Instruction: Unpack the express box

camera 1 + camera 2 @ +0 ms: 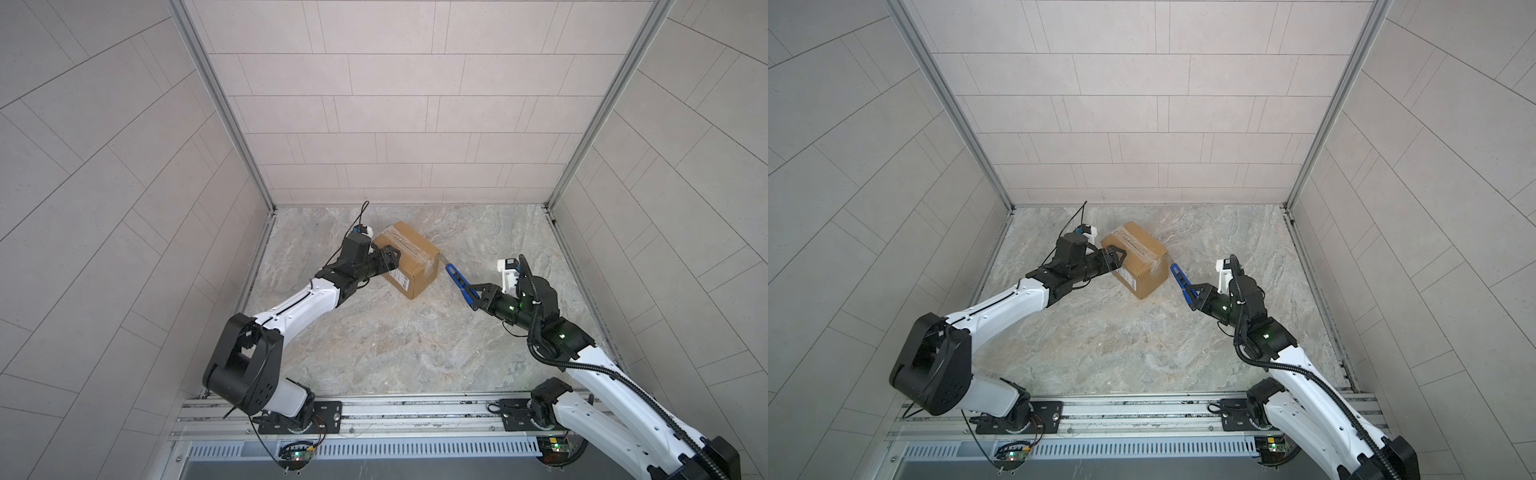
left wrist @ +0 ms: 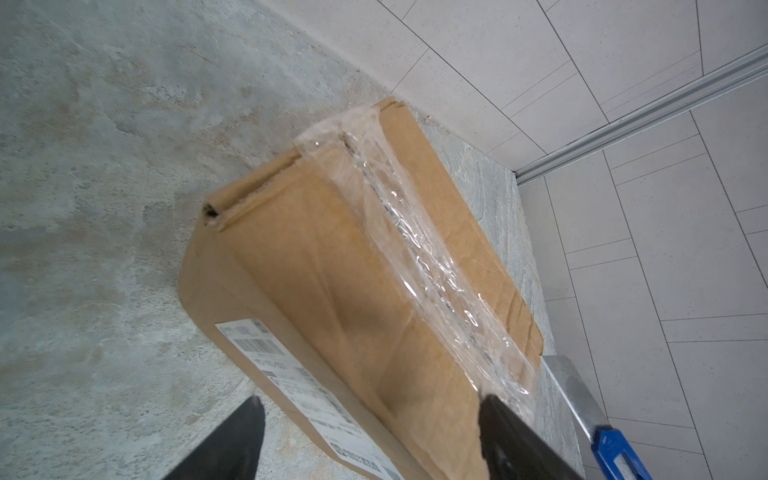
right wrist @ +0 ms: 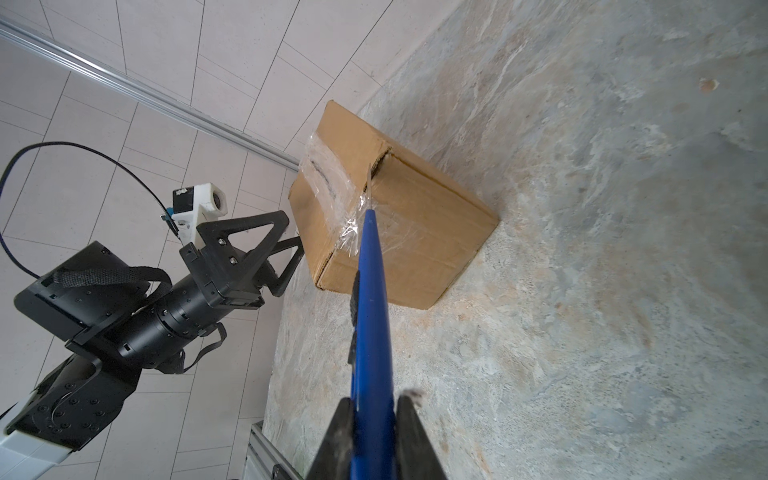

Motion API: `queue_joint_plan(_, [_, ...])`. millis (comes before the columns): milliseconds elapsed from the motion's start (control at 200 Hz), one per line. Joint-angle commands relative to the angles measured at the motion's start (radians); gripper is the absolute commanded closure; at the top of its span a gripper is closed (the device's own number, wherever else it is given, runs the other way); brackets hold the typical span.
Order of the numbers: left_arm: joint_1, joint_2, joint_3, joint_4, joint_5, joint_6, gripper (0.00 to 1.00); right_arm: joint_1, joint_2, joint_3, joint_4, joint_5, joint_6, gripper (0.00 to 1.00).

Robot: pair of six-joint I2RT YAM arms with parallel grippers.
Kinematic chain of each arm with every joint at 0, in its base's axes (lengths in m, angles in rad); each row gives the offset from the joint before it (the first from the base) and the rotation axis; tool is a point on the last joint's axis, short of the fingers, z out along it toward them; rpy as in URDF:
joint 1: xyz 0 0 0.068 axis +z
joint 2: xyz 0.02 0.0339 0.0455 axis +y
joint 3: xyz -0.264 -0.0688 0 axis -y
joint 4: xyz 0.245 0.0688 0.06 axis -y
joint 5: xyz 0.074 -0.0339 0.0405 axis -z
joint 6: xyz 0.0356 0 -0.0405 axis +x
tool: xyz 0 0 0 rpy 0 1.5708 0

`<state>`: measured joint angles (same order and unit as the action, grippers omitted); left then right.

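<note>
The express box [image 1: 419, 270] sits on the marble tabletop [image 1: 395, 353], left of centre and toward the far wall, with clear tape [image 2: 415, 249] along its top seam and a label [image 2: 286, 374] on its near side. The left gripper [image 1: 390, 259] is at the box's left end, fingers spread wide, gripping nothing; the right gripper [image 1: 475, 297] is clamped on a blue utility knife [image 1: 457, 283]; its blade [image 3: 368, 183] points far-left, tip at the box's taped right end.

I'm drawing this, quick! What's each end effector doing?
Left end effector: open, by the express box.
Right end effector: closed on a blue utility knife.
</note>
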<state>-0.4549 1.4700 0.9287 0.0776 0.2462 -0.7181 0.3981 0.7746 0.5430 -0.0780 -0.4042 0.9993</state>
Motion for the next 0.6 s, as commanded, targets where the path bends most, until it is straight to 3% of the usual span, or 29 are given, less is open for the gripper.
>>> queue_joint_plan(0, [-0.002,0.01,0.009,0.019,0.007,-0.006,0.16,-0.002,0.0,-0.002,0.027,0.001,0.015,1.0])
queue_joint_plan(596, [-0.003,0.024,0.01,0.037,0.015,-0.022,0.17,-0.002,0.022,-0.008,0.056,-0.013,0.027,1.0])
